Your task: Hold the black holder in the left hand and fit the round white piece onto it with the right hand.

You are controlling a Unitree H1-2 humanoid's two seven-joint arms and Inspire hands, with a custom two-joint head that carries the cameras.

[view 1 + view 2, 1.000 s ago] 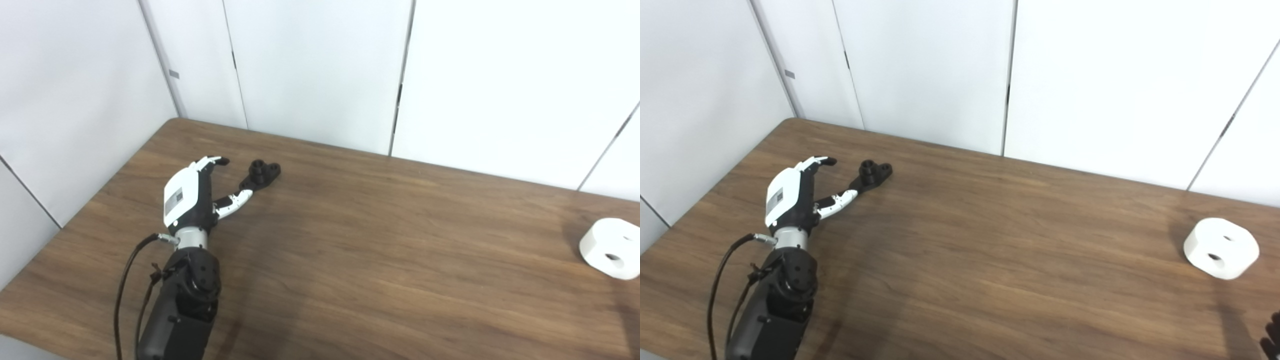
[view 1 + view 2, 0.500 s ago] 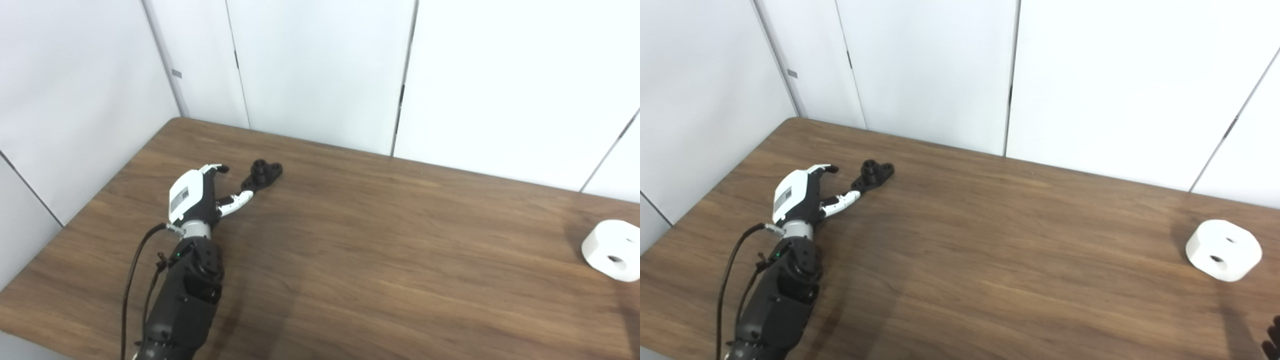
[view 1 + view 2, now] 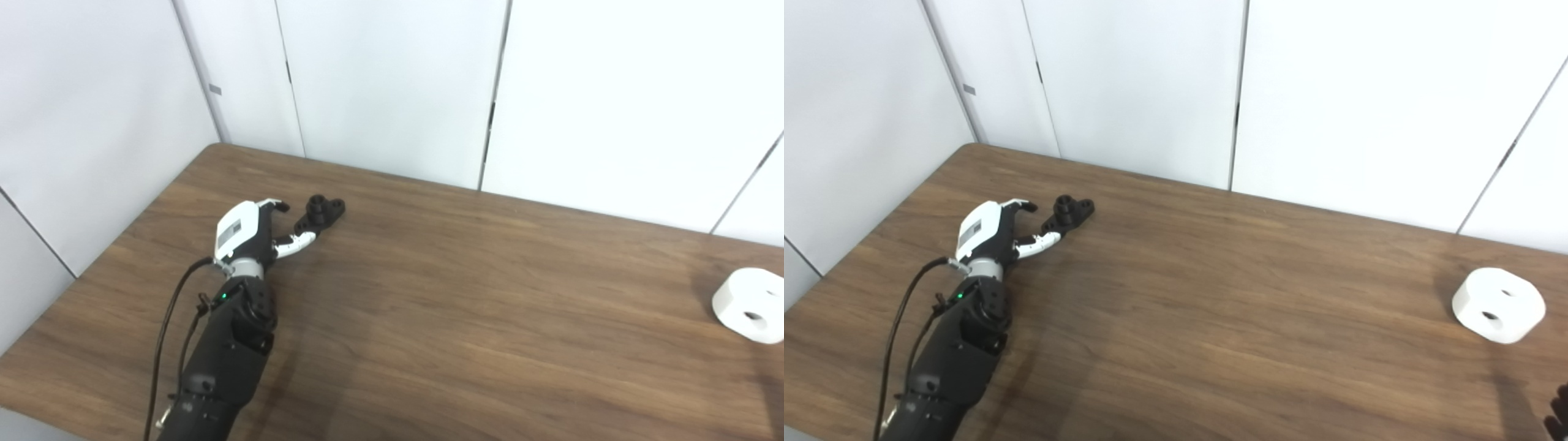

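Observation:
The black holder [image 3: 321, 213] lies on the wooden table [image 3: 465, 294] near the far left corner, a short tube rising from its flat base. My left hand [image 3: 248, 231] is just left of it, open, fingers curled above and thumb stretched out with its tip at the holder's near end. The round white piece [image 3: 1498, 304], with holes in its top and side, rests far off at the right edge. Only dark fingertips [image 3: 1557, 415] of my right hand [image 3: 1559, 419] show at the bottom right corner of the right eye view.
White wall panels [image 3: 392, 86] stand close behind the table's back edge and along its left side. The left forearm [image 3: 220, 361] with its black cable [image 3: 168, 324] crosses the near left part of the table.
My left hand has reached forward and slightly right, closing the gap to the black holder; its thumb tip now meets the holder. The white piece has not moved.

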